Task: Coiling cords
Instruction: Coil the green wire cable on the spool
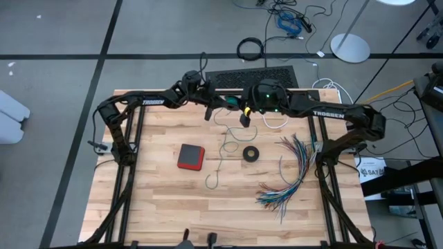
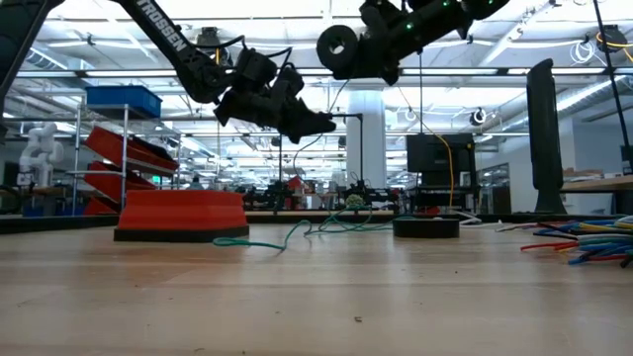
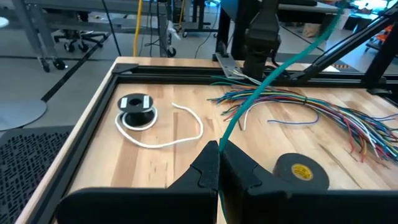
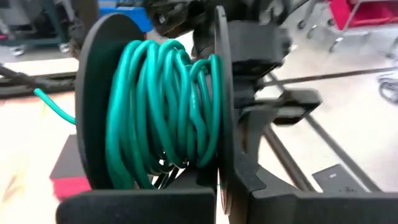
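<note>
The teal-green cord is partly wound on a black spool (image 4: 161,106) that my right gripper (image 4: 221,186) holds up over the table's far middle. From the spool the cord (image 3: 273,68) runs to my left gripper (image 3: 219,146), which is shut on it just left of the spool (image 2: 336,44). Below the grippers the cord's free length (image 1: 220,149) lies slack on the table. The white cord (image 3: 180,134) lies loose by the far edge, joined to a small round black-and-white piece (image 3: 137,111). My left gripper pinches the teal cord (image 3: 225,134) between its two fingertips, a single strand. The fingers are nearly level and lie across it. From the fingers the cord rises straight toward the spool. My right gripper pinches the rim of one spool flange (image 4: 221,155) between its two fingers. The spool is lifted clear of the table.
A red box (image 1: 190,157) sits left of centre and a black tape ring (image 1: 250,153) at the middle. A fanned bundle of multicoloured wires (image 1: 291,173) spreads across the right side. The near edge of the wooden table (image 1: 173,214) is bare.
</note>
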You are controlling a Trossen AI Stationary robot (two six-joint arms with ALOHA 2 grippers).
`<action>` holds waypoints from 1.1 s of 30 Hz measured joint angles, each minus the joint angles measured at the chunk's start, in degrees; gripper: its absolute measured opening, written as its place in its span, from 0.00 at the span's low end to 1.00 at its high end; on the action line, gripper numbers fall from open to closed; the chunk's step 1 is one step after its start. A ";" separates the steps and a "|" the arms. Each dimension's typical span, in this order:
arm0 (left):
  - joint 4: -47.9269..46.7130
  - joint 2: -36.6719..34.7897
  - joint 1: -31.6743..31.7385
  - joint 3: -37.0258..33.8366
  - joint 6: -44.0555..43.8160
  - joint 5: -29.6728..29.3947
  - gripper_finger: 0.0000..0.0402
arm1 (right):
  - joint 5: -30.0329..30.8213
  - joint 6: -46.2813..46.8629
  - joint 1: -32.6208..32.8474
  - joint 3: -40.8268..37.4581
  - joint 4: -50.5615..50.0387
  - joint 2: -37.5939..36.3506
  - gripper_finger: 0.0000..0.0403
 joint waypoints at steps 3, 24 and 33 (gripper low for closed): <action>-0.02 0.00 0.56 0.00 -0.01 -0.38 0.01 | -1.33 -0.09 0.00 0.00 -2.46 -1.01 0.00; -1.34 0.02 2.14 -0.02 -1.71 -1.02 0.01 | 11.01 -9.23 0.02 0.00 -22.26 -2.44 0.00; -0.52 -0.25 1.68 -0.02 -5.00 -0.87 0.01 | 19.62 -14.52 0.02 0.00 -21.59 -0.31 0.00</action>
